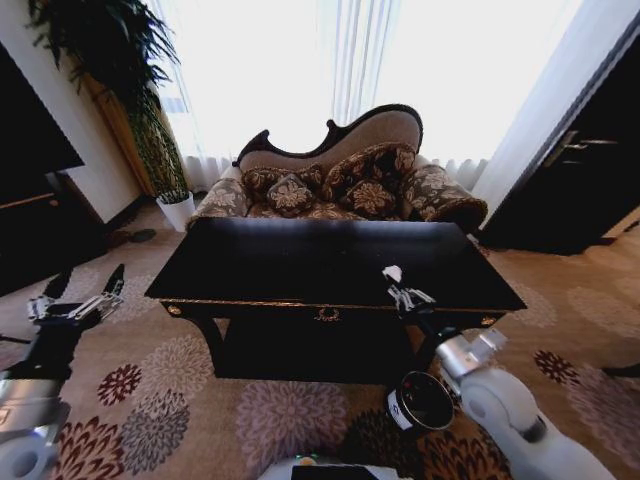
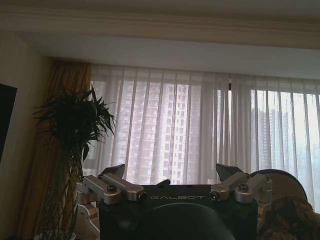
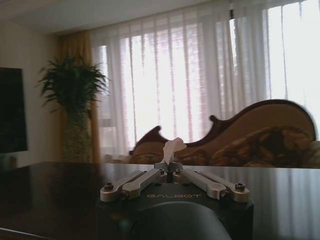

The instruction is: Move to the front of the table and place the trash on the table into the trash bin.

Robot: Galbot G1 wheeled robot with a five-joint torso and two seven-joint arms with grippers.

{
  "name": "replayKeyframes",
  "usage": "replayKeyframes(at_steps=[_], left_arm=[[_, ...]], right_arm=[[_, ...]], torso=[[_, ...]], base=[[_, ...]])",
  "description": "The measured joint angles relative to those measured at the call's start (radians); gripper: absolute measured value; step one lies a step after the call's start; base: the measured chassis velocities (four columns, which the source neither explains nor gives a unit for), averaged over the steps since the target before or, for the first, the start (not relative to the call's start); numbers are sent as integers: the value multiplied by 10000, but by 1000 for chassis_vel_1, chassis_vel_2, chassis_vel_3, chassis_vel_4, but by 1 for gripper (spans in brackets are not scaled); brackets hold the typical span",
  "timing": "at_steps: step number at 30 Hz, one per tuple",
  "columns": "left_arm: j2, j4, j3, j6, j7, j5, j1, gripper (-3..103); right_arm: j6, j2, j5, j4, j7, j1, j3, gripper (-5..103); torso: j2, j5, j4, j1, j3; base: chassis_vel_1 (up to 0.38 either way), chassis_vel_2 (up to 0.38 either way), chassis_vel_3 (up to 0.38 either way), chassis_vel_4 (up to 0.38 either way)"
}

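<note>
The glossy black table (image 1: pixel 300 265) with gold trim stands in front of me, its top (image 3: pixel 60 190) also in the right wrist view. My right gripper (image 1: pixel 396 288) is over the table's front right part, shut on a white paper wad (image 1: pixel 392 272) of trash that sticks up from its fingertips (image 3: pixel 168 167); the wad (image 3: pixel 173 147) shows there too. The black trash bin (image 1: pixel 422 402) with a white label stands on the carpet below the table's front right corner, beside my right arm. My left gripper (image 1: pixel 78 296) hangs open off the table's left side, over the carpet; its fingers (image 2: pixel 116 185) are spread.
A patterned sofa (image 1: pixel 340 185) stands behind the table under bright curtained windows. A tall potted plant (image 1: pixel 125 90) is at the back left and a dark door (image 1: pixel 580 170) at the right. Flowered carpet lies around the table.
</note>
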State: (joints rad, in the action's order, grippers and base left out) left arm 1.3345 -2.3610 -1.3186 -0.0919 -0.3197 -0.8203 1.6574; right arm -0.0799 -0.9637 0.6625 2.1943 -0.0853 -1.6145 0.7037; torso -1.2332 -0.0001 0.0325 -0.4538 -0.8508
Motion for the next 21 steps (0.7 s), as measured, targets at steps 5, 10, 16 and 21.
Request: replayKeyframes(at_steps=[5,10,16,21], left_arm=[[-76,118,0,11,1,-75,-107,100],[-137,233,40,31,1,-114,-221,100],[-64,380,147,47,0,-82,-358,100],[45,379,94,63,0,-56,-328,100]], right_arm=[[-604,-529,-97,-883,-462,-419,722,0],[-810,-909,107,-2060,-599,-377,1049,0],[-1095,-1374,360,-3071,-912,-555,1397,0],[-1222,-1439,336,-3381,-1048,-562,1365,0]], torso=[[0,-2,0,0,0],[0,1,-1,-1,-1],[0,-1,0,-1,-1],[0,-2,0,-1,-1]], base=[[0,0,0,0],[0,0,0,0],[0,0,0,0],[0,0,0,0]])
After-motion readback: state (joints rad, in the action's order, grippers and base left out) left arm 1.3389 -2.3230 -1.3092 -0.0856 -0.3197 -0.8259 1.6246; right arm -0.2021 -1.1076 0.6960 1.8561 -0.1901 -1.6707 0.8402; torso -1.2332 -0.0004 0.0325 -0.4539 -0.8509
